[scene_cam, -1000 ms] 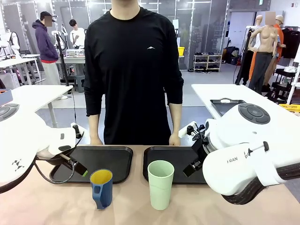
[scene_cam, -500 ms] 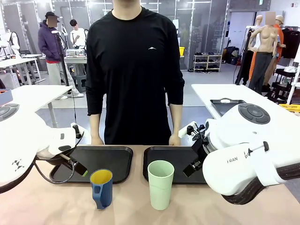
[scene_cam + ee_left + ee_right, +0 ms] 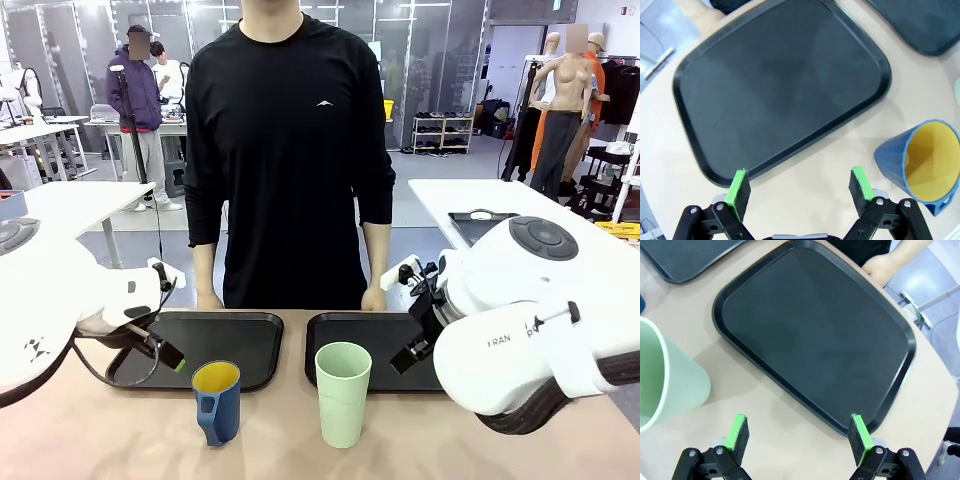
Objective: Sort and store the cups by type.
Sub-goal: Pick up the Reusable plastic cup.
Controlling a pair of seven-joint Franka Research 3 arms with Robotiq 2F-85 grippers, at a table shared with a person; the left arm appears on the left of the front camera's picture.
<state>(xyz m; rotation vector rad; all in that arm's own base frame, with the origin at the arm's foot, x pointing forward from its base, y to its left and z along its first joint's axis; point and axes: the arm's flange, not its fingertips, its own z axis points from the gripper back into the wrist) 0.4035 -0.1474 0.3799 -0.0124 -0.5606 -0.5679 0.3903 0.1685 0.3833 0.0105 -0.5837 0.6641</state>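
Cups: two, a blue mug (image 3: 217, 400) and a mint tumbler (image 3: 343, 393), both upright on the bench (image 3: 120, 440), neither yet in a tray.

Entry 1, left tool (image 3: 800, 182): jaws spread wide, nothing between them, hanging over the near rim of the left tray (image 3: 780, 85). The mug (image 3: 922, 167) is at its 3 o'clock, near but untouched, yellow mouth up. Judged: starting to lift.

Entry 2, right tool (image 3: 800, 432): likewise spread and empty, over bare bench just short of the right tray (image 3: 815, 335). The tumbler (image 3: 662, 375) is at its 9 o'clock, apart from it.

Entry 3, layout: the mug sits at 5 o'clock of the left tray (image 3: 235, 340) and the tumbler at 7 o'clock of the right tray (image 3: 375, 335). Judged: one cup staged before each tray, one type per tray.

Entry 4, person's hands (image 3: 373, 298): resting at the trays' 12 o'clock edges, taking no part.
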